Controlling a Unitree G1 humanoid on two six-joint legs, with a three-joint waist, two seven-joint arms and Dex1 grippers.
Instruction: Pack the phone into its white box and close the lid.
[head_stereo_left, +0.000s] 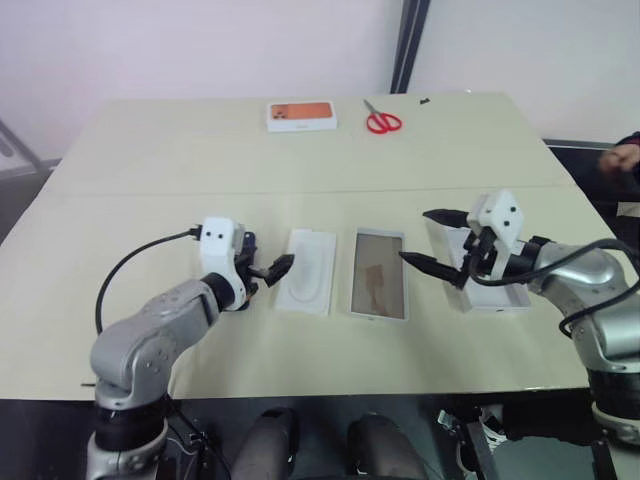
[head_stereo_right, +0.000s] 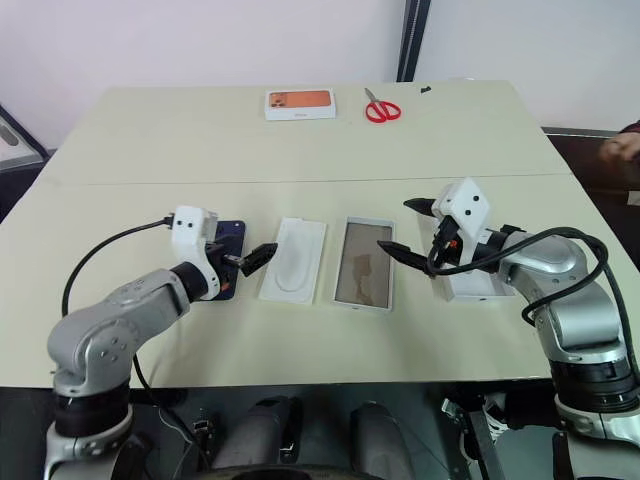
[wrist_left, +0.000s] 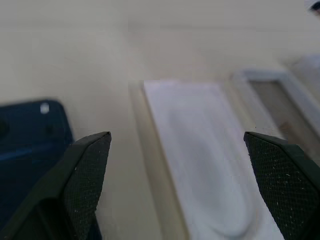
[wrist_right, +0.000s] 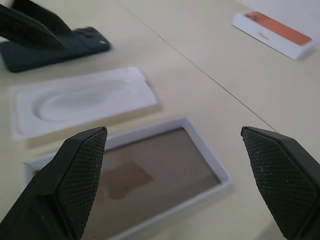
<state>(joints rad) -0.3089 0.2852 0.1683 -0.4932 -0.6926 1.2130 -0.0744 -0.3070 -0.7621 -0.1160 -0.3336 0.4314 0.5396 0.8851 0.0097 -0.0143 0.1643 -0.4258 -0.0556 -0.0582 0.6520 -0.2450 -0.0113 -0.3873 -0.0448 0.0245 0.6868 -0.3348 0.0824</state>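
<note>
The dark navy phone (head_stereo_right: 228, 250) lies flat on the table, partly under my left gripper (head_stereo_right: 245, 258), which hovers open just above its right side. To its right lies a white moulded insert (head_stereo_left: 308, 270). Beyond that is the shallow white box (head_stereo_left: 380, 273), open, with a brownish inside. My right gripper (head_stereo_left: 418, 236) is open in the air right of the box, pointing towards it. Under that arm lies a white shallow piece (head_stereo_left: 492, 297), apparently the lid, partly hidden. In the right wrist view the box (wrist_right: 150, 175) lies between my fingers (wrist_right: 75, 170).
A white box with an orange phone picture (head_stereo_left: 301, 115) and red scissors (head_stereo_left: 382, 121) sit at the table's far edge. A person's hand (head_stereo_left: 622, 158) shows at the right edge. A black cable (head_stereo_left: 130, 262) loops from my left wrist.
</note>
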